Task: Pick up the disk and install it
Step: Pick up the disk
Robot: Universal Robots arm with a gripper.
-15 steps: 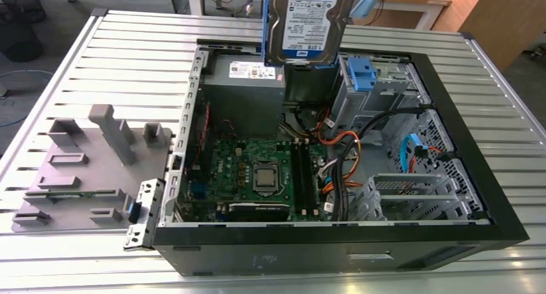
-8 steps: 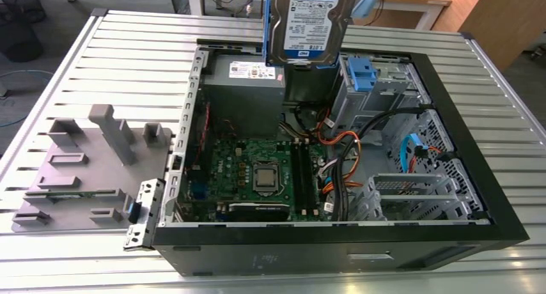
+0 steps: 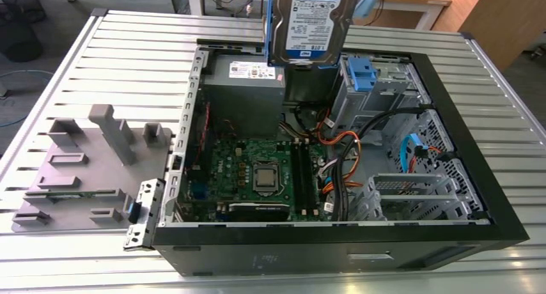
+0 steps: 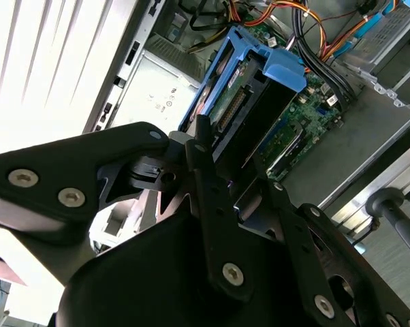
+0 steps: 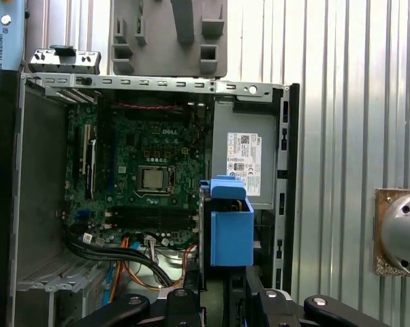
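**Insp. A:** Step in hand?

**Insp. B:** Carry stage, by my read. The disk (image 3: 309, 22) hung label-out above the open PC case (image 3: 324, 252), over the power supply (image 3: 243, 92), touching nothing below. Not yet installed.

**A:** Jaws?

**B:** In the second wrist view the gripper (image 4: 235, 160) was closed on the disk, one finger each side.

**A:** What did the next move call for?

**B:** Judgement only: squaring the disk w/ the drive cage (image 3: 375, 89), which stood lower, twd the exterior view's right. A cable bundle (image 3: 339, 179) lay near the cage, so poss. snag.

**A:** Surface and room, left to right?

**B:** Exterior view's left: grey fixture plate (image 3: 85, 172) w/ upright blocks, beside the case. Centre: motherboard (image 3: 256, 172) exposed. All sat on a slatted metal table (image 3: 51, 262). Beyond it, far right: wooden furniture (image 3: 499, 19).
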